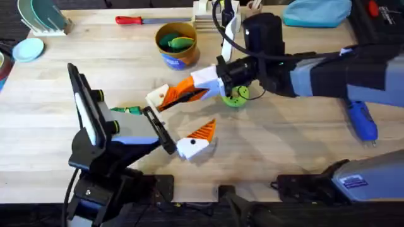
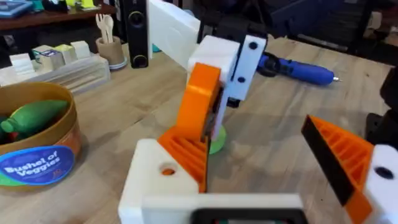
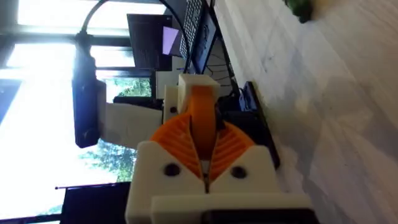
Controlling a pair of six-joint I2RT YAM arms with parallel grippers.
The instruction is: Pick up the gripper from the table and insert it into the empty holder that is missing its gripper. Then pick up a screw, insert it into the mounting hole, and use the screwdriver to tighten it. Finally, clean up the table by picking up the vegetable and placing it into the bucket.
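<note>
Reaching in from 3 o'clock in the overhead view, the right claw (image 1: 202, 84) is pinching the orange gripper (image 1: 183, 89) and pressing it against the holder (image 1: 158, 98) – the far white jaw mount of the left claw (image 1: 182, 121). The left claw is gaping wide and holding nothing of its own; its near jaw is carrying an orange ribbed pad. The vegetable (image 1: 128, 110) is lying on the table at 9 o'clock from the holder, partly behind the left arm. The bucket (image 1: 177, 58) is standing at 12 o'clock from the holder, with green toys inside. The screwdriver (image 1: 363, 120) is lying well apart at 3 o'clock. A lime-green disc (image 1: 235, 98) is sitting just beside the right claw.

From the left wrist, the orange gripper (image 2: 200, 109) is standing upright, touching the holder (image 2: 152, 183), with the bucket (image 2: 43, 158), screwdriver (image 2: 298, 70) and disc (image 2: 217, 140) around it.

From the right wrist, the right claw (image 3: 205, 146) is squeezing the orange gripper (image 3: 202, 115) between its ribbed pads – closed tight on it.
</note>
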